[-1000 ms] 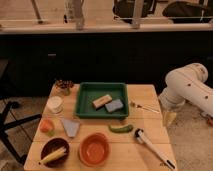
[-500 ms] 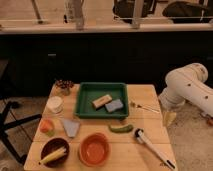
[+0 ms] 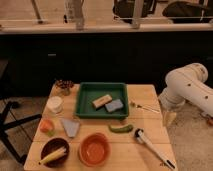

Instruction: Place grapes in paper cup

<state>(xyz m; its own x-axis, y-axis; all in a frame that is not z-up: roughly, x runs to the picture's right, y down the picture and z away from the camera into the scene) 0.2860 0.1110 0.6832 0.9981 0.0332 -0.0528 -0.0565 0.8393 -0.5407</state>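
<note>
Nothing has shifted since the earlier frames: the thick white robot arm stays bent beside the right edge of the pale wooden counter. Its cream-coloured claw hangs pointing downward just off that edge; whether it is open or closed cannot be told. The small bunch of dark purple-brown grapes sits at the far left corner, near the short white paper cup and left of the green plastic tray.
</note>
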